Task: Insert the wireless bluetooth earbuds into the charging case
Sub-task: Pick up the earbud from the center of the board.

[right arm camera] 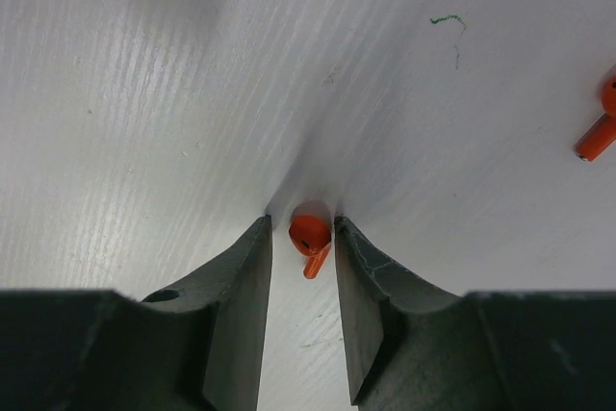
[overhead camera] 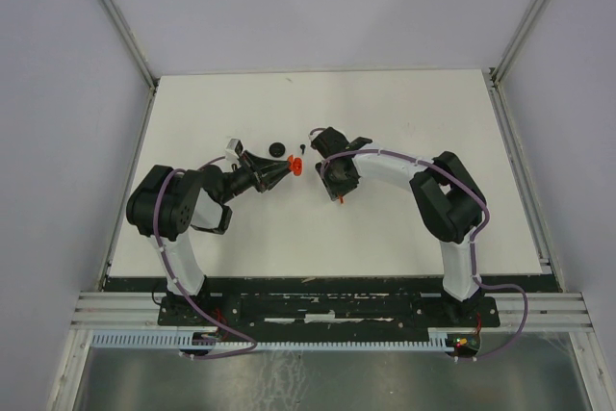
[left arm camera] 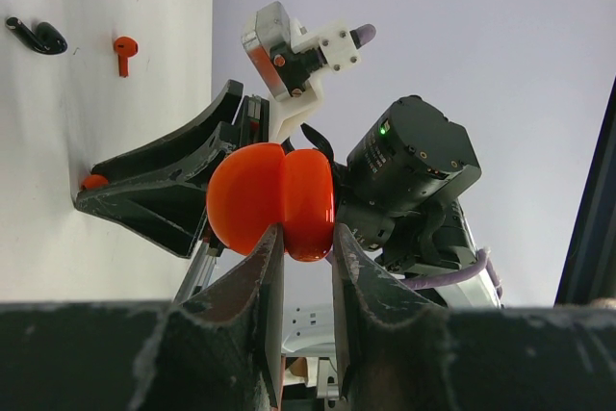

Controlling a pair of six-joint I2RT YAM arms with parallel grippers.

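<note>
The left gripper (left arm camera: 303, 238) is clamped on the round orange charging case (left arm camera: 274, 194), holding it up off the white table (right arm camera: 144, 93). The right gripper (right arm camera: 301, 224) is down at the surface with its jaws apart, straddling one small orange earbud (right arm camera: 310, 235). The bud lies right between the fingertips, perhaps brushing one finger, with its long axis along the fingers and its stem pointing back toward the wrist.

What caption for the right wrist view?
Right claw straddles an orange earbud on the white table, not yet pinching it; a second orange earbud lies off to the right.
</note>
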